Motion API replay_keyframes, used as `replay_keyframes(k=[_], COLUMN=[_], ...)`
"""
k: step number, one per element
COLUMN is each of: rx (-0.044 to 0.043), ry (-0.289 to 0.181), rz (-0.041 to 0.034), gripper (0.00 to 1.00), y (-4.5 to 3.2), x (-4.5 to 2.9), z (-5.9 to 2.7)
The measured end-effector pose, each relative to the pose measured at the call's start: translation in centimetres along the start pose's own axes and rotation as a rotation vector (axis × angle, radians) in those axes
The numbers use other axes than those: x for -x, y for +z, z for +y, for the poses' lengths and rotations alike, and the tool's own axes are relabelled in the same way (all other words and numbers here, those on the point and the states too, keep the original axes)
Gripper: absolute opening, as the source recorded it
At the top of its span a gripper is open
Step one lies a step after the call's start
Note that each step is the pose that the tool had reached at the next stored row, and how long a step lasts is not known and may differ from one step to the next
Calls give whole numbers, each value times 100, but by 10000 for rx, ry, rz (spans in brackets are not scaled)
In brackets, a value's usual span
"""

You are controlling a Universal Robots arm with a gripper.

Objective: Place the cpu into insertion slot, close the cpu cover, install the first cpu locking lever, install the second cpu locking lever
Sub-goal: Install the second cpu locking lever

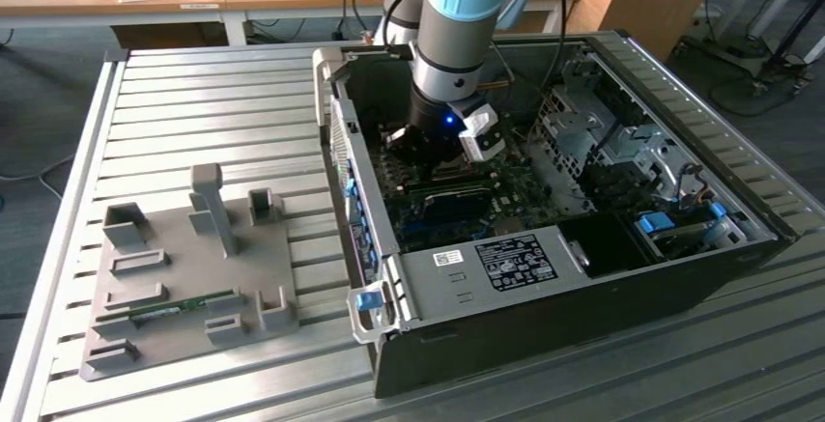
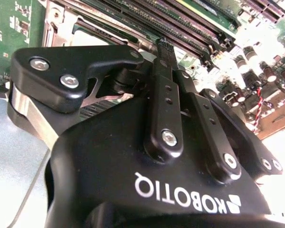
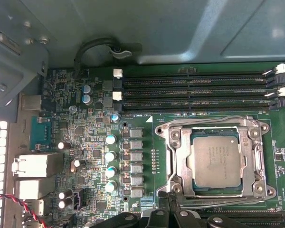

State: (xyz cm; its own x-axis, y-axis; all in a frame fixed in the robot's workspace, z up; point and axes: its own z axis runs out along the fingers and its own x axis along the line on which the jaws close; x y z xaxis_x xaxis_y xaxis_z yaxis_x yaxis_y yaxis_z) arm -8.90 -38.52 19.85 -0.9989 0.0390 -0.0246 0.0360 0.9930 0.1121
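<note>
**CPU seated, cover down, gripper low at the socket's edge**

We have the gripper (image 1: 432, 152) deep inside the open computer case (image 1: 722, 277), just above the motherboard (image 3: 85, 142). In the first wrist view the cpu (image 3: 216, 164) lies flat and square in its socket, and the cpu cover (image 3: 173, 161) lies down around it, its window framing the silvery top. A thin wire lever (image 3: 204, 119) runs along the side of the cover nearest the memory slots (image 3: 194, 92).

In the second wrist view our fingers (image 2: 164, 71) look pressed together, with nothing seen between them.

We judge the work to be at the locking levers. To do it well, we should push with the closed fingertips on the lever's handle only, sweep it down and sideways under its hook, and keep clear of the nearby capacitors (image 3: 110, 156).
</note>
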Motion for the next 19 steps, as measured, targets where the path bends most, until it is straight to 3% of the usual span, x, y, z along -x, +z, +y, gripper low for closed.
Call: replay_keyframes(k=[10,19], rx=[-1,0], ry=[0,-1], rz=[1,-4], gripper=[11,11], y=[-73,-58], x=[2,-1], z=[8,6])
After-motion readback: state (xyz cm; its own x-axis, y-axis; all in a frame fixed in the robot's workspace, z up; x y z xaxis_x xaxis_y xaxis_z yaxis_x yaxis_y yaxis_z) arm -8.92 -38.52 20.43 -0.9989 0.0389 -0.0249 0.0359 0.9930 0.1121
